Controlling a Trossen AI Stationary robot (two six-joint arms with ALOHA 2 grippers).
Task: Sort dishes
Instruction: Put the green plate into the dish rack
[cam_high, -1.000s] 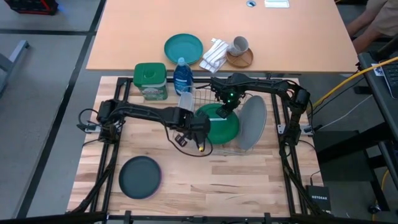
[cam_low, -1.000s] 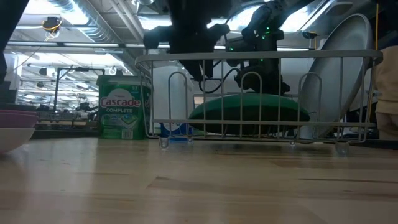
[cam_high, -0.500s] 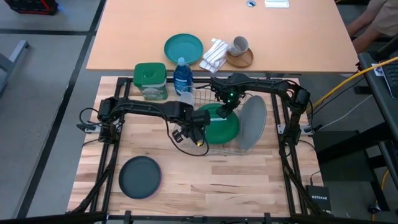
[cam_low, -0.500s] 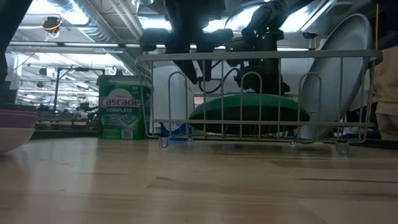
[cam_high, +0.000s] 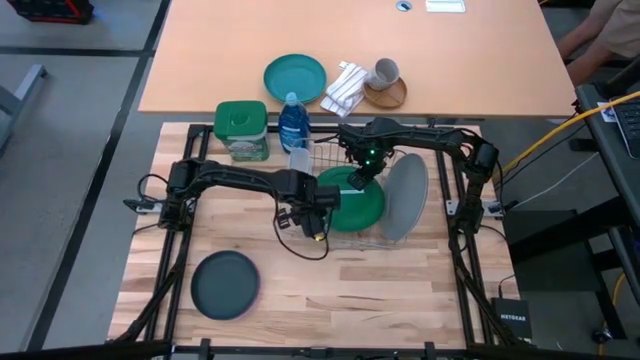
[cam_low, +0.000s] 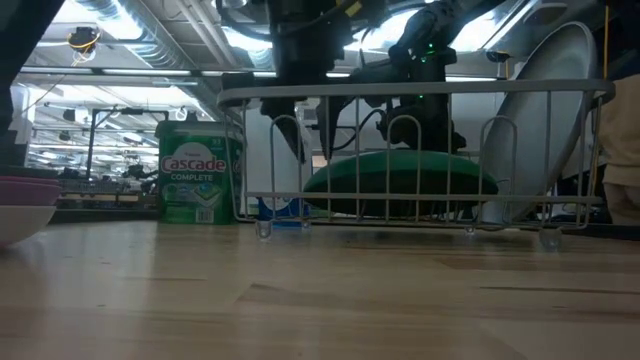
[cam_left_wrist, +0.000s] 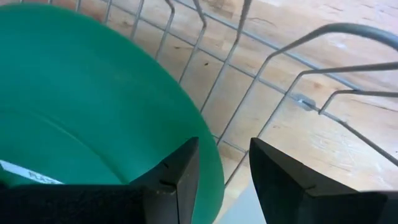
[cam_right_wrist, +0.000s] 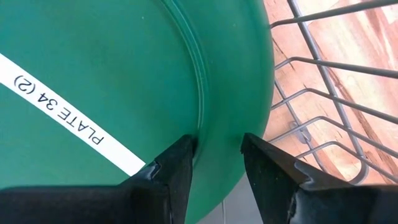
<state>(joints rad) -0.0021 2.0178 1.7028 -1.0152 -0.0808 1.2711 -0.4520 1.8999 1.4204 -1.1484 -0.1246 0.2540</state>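
A green plate (cam_high: 355, 205) lies bottom-up and tilted in the wire rack (cam_low: 400, 92), its far rim raised. A light grey plate (cam_high: 405, 197) stands on edge at the rack's right end. A dark grey plate (cam_high: 225, 285) lies near the table's front left on a magenta-pink one. My left gripper (cam_left_wrist: 224, 180) points down, open, at the green plate's left rim: one finger over the plate, one outside it. It stands a little above the rim in the low view (cam_low: 312, 155). My right gripper (cam_right_wrist: 217, 165) is at the plate's far rim. My right gripper has the green plate's far rim (cam_right_wrist: 233, 124) between its two fingers, coming from above and pointing down. One finger (cam_right_wrist: 174, 171) is on the plate's labelled underside, the other (cam_right_wrist: 273, 177) beyond the rim. The plate slopes, its near edge (cam_low: 400, 212) down at the rack's floor.
A green-lidded tub (cam_high: 242, 128) and a blue bottle (cam_high: 293, 125) stand just behind the rack's far left. On the far table are a teal plate (cam_high: 295, 75), a cloth and a mug (cam_high: 385, 72). Rack wires rise around the green plate.
My left gripper has come down into the rack at the green plate's left rim and has rolled about its own axis; its two fingers now show pointing down in the low view. The green plate has stayed where it was.
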